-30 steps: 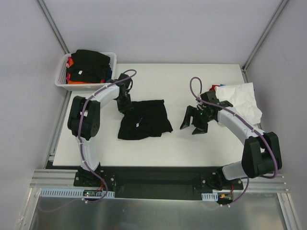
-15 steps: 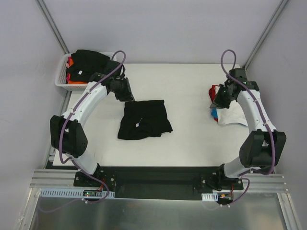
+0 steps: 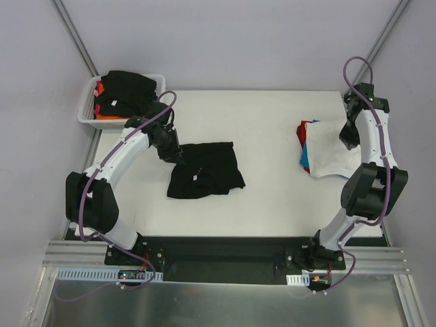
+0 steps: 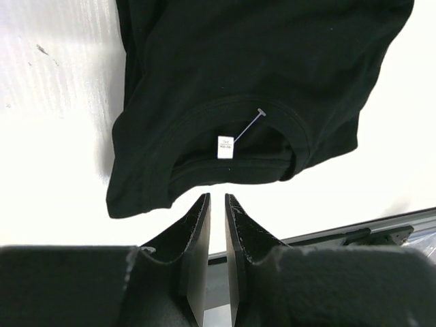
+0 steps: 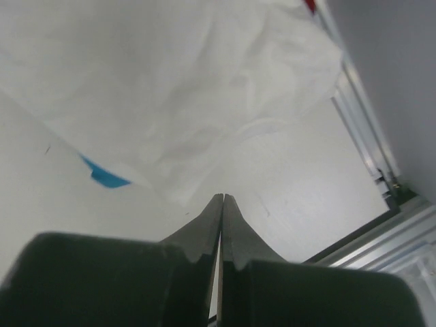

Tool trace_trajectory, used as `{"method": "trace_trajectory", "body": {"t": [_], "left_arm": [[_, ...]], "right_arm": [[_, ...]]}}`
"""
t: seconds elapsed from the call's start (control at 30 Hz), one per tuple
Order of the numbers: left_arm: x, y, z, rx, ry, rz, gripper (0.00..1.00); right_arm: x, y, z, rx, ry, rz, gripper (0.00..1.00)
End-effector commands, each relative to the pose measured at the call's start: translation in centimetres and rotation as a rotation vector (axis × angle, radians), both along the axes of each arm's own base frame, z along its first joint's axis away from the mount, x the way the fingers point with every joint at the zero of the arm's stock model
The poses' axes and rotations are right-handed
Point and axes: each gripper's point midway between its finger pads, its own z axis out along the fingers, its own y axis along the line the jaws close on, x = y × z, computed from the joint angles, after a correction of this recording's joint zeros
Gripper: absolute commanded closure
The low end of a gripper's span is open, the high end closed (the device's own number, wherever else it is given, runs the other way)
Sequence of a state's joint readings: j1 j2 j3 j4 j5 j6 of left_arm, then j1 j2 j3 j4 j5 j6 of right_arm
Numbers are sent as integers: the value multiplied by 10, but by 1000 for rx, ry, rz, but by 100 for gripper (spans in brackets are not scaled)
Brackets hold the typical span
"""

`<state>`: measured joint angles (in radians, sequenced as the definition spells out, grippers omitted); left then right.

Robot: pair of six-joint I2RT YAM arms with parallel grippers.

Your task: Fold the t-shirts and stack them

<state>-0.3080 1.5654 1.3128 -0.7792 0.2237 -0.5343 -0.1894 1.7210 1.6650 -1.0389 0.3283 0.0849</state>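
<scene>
A folded black t-shirt (image 3: pixel 204 170) lies mid-table; the left wrist view shows its collar and white label (image 4: pixel 225 146). My left gripper (image 3: pixel 176 155) hovers at its far left corner, jaws a narrow gap apart with nothing between them (image 4: pixel 216 196). At the right a white t-shirt (image 3: pixel 330 153) tops a stack, with blue (image 3: pixel 304 162) and red (image 3: pixel 302 129) edges showing beneath. My right gripper (image 3: pixel 349 139) is at that stack's right edge, shut on nothing (image 5: pixel 222 196), just off the white cloth (image 5: pixel 170 88).
A white mesh basket (image 3: pixel 87 112) at the far left corner holds black (image 3: pixel 126 88) and orange cloth. The table's right edge and metal rail (image 5: pixel 368 150) run close beside my right gripper. Grey walls stand on three sides.
My right arm swung from mid-table to the far right and its jaws closed; the white t-shirt was already folded and got straightened on its stack. My left gripper lifted away, then returned to the black t-shirt's corner.
</scene>
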Motion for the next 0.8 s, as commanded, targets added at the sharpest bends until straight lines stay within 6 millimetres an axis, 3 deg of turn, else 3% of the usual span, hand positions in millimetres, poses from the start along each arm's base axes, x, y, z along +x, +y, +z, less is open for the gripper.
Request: {"method": "trace_trajectory", "body": {"t": [0.0, 0.13, 0.37, 0.57, 0.7, 0.77], "left_arm": [[-5, 9, 13, 46, -32, -7, 86], [-3, 13, 10, 77, -23, -16, 86], [3, 16, 4, 109, -1, -13, 87], [0, 13, -16, 107, 72, -7, 88], [-5, 13, -28, 117, 113, 1, 89], [-4, 13, -30, 114, 121, 7, 89]], "right_arm": [[-9, -43, 14, -239, 81, -85, 99], [17, -50, 4, -207, 15, -93, 99], [48, -51, -33, -56, 7, -79, 99], [73, -35, -78, 78, -1, 9, 99], [65, -14, -123, 204, 86, 25, 99], [49, -1, -144, 259, 137, 27, 99]]}}
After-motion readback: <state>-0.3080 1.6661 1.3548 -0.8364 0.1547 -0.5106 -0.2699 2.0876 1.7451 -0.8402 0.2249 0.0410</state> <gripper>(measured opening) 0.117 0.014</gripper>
